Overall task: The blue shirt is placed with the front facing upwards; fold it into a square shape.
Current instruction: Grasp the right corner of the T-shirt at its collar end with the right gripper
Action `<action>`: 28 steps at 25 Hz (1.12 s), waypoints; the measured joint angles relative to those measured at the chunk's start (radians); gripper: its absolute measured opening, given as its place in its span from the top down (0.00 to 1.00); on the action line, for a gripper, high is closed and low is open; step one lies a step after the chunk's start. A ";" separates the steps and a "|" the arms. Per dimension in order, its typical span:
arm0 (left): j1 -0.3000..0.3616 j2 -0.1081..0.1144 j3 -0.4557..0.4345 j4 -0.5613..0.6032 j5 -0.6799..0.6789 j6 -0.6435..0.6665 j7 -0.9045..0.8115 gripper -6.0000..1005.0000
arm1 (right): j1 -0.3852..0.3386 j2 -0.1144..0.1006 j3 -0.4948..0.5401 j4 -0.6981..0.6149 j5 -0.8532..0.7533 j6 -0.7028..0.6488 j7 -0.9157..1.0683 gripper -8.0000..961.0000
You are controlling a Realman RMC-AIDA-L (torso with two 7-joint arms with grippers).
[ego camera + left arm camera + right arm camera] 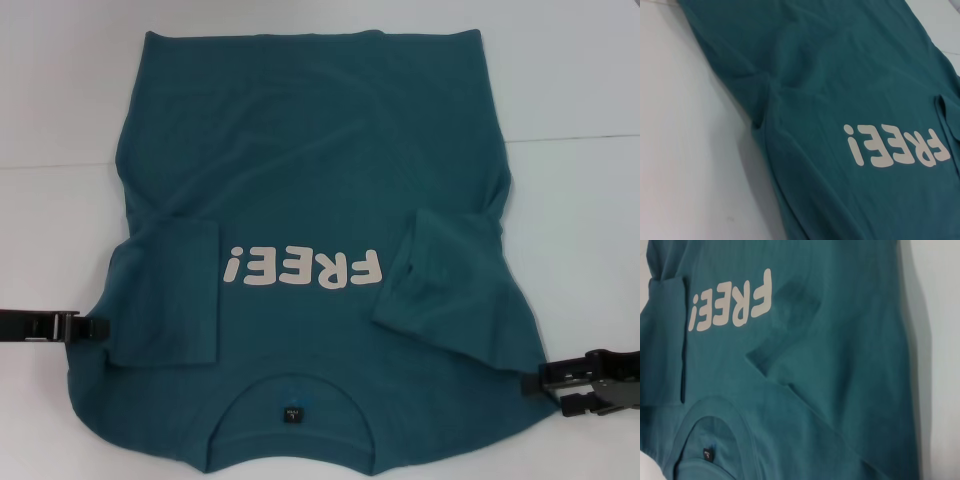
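The blue shirt (pixel 300 150) lies flat on the white table, front up, with its collar (pixel 290 400) and small dark tag (pixel 291 413) nearest me. The white "FREE!" lettering (pixel 303 268) shows on the chest. Both short sleeves are folded inward onto the body, one on the left (pixel 165 290) and one on the right (pixel 440 280). My left gripper (pixel 95 328) is at the shirt's left edge, level with the folded sleeve. My right gripper (pixel 548 388) is open at the shirt's right shoulder edge. The shirt fills most of the left wrist view (pixel 840 75) and the right wrist view (pixel 840 340).
The white table (pixel 580 200) shows bare on both sides of the shirt and beyond its hem. A faint seam line in the table surface (pixel 570 138) runs across behind the shirt.
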 joint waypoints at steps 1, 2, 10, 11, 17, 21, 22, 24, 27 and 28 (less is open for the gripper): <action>-0.001 0.001 0.000 0.004 0.000 -0.002 0.000 0.99 | 0.002 0.001 0.000 0.001 0.000 0.000 0.001 0.05; -0.002 0.001 0.000 0.007 0.000 -0.004 0.001 0.99 | 0.005 0.003 0.000 0.001 0.000 0.001 0.003 0.05; -0.006 0.004 0.000 0.016 -0.007 -0.006 0.010 0.99 | 0.021 0.014 0.009 0.013 0.008 0.005 0.002 0.05; -0.006 0.004 0.000 0.016 -0.007 -0.006 0.010 0.99 | 0.022 0.014 0.011 0.014 0.010 0.004 0.002 0.05; -0.006 0.004 -0.001 0.016 -0.008 -0.005 0.010 0.99 | 0.021 0.005 0.029 0.010 0.013 -0.005 0.002 0.05; -0.006 0.004 -0.002 0.016 -0.008 -0.002 0.009 0.99 | 0.007 -0.008 0.030 -0.007 0.011 -0.018 0.008 0.06; -0.006 0.004 -0.002 0.016 -0.008 -0.001 0.009 0.99 | 0.003 -0.012 0.030 -0.007 0.010 -0.020 0.006 0.06; -0.007 0.004 -0.002 0.018 -0.008 0.000 0.009 0.99 | -0.002 -0.018 0.030 -0.007 0.007 -0.020 0.003 0.06; -0.009 0.004 -0.002 0.020 -0.008 0.000 0.010 0.99 | -0.009 -0.021 0.023 -0.003 0.003 -0.016 -0.001 0.05; -0.009 0.004 -0.002 0.020 -0.008 0.000 0.010 0.99 | -0.009 -0.021 0.023 -0.003 0.003 -0.016 -0.001 0.05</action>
